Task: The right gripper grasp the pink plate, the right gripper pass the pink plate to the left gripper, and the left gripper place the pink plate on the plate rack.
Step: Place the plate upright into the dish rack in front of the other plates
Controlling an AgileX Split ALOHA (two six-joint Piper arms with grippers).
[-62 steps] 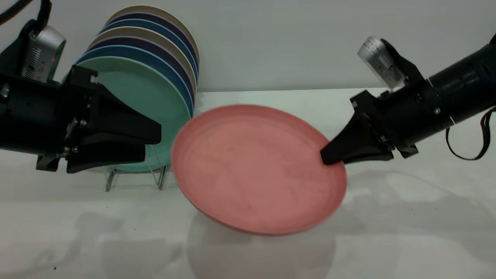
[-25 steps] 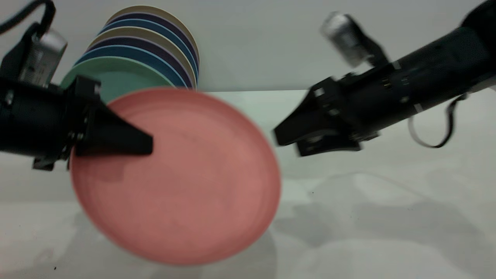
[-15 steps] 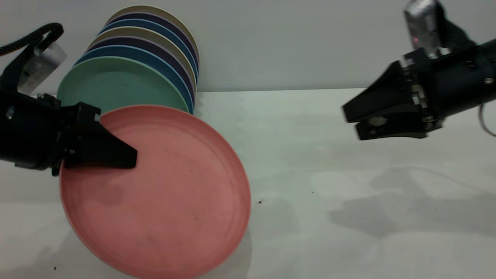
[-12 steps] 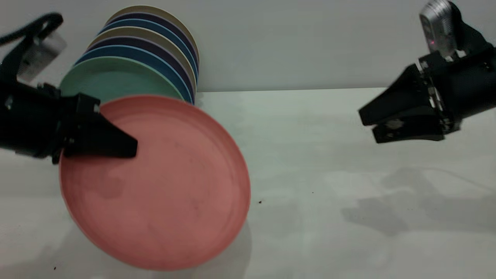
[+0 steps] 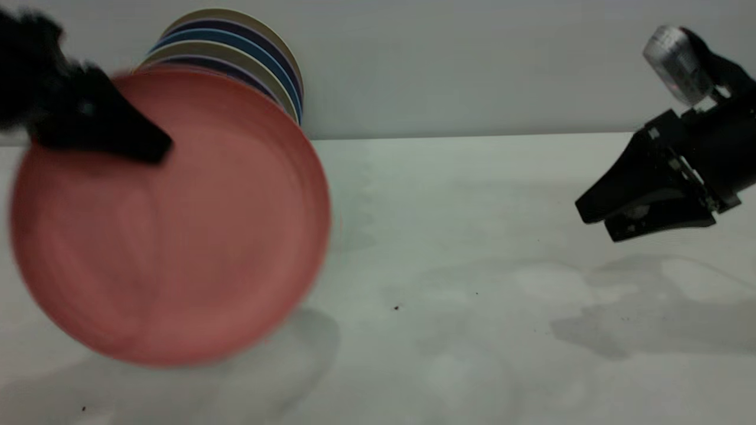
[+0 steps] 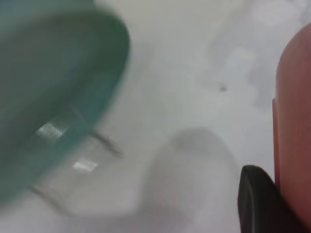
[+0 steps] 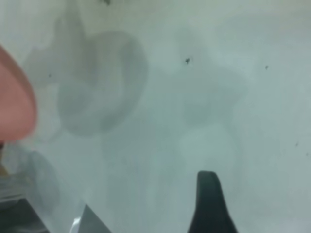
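My left gripper (image 5: 158,147) is shut on the rim of the pink plate (image 5: 177,224) and holds it raised and near upright at the left, in front of the plates in the rack. In the left wrist view one dark finger (image 6: 257,201) lies against the pink plate (image 6: 295,131). The plate rack's wire (image 6: 104,143) shows there under the teal-green plate (image 6: 53,97); in the exterior view the pink plate hides the rack. My right gripper (image 5: 595,225) is open and empty above the table at the far right. The plate's edge shows in the right wrist view (image 7: 14,102).
Several blue, purple and beige plates (image 5: 254,53) stand in a row in the rack behind the pink plate. The white table (image 5: 460,283) stretches between the two arms, with the wall close behind.
The left gripper has lifted the pink plate up and to the left, in front of the racked plates. The right gripper, which had let go, has drawn back right and dropped a little.
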